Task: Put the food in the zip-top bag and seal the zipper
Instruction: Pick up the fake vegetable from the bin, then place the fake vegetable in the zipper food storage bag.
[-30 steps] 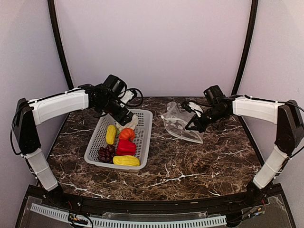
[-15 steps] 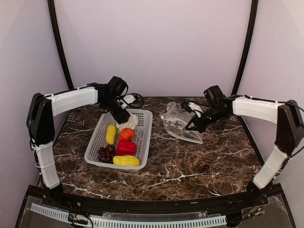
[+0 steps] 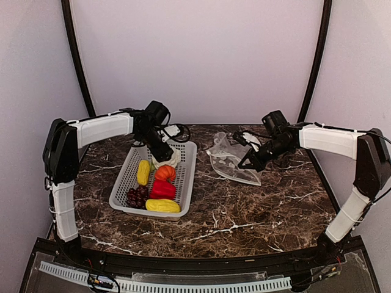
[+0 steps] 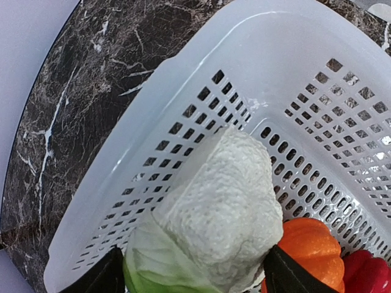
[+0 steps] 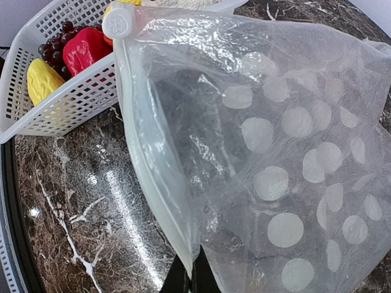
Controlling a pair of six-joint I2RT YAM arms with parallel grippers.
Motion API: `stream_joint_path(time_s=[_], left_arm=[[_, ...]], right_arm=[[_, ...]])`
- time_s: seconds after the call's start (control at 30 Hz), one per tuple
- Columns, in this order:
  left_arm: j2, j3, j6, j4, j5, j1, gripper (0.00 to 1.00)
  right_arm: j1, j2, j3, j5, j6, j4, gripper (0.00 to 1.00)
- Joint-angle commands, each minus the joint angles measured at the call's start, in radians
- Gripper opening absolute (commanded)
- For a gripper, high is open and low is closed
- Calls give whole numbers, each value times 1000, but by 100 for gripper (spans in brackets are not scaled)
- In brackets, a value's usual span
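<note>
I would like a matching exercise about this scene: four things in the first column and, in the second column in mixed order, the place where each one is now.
Column one:
1. cauliflower
2. zip-top bag
3. grape bunch
4. red pepper

Column two:
A. pinched at its edge by the right gripper
B. in the middle of the basket, next to the orange pumpkin
C. in the near left corner of the basket
D. between the fingers of the left gripper

Pairs: 1-D, 2-A, 3-C, 4-B.
</note>
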Motion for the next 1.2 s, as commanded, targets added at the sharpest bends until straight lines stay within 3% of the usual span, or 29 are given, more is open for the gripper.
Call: stream_joint_path(time_s=[0.0, 0.13, 0.33, 0.53, 0.73, 0.97, 1.17], left_arm=[[36, -7, 23, -32, 8, 3, 79], [38, -6, 26, -15, -15, 3, 75], [35, 30, -1, -67, 19, 3, 46], [-33, 31, -45, -91, 15, 0, 33], [-198, 25, -109, -95, 14, -14, 29], [-402, -24, -221, -15, 131, -63, 26], [-473, -75, -392, 153, 135, -216, 23]], right_arm=[[0, -9, -14, -20, -14, -5, 0], [0, -6, -13, -23, -17, -8, 0], [0, -6, -13, -20, -17, -8, 0], [0, -4, -4, 3, -15, -12, 0], [-31, -16, 22, 63, 13, -16, 0], [-64, -21, 96, 145, 45, -34, 0], [-69, -17, 153, 299, 117, -23, 0]])
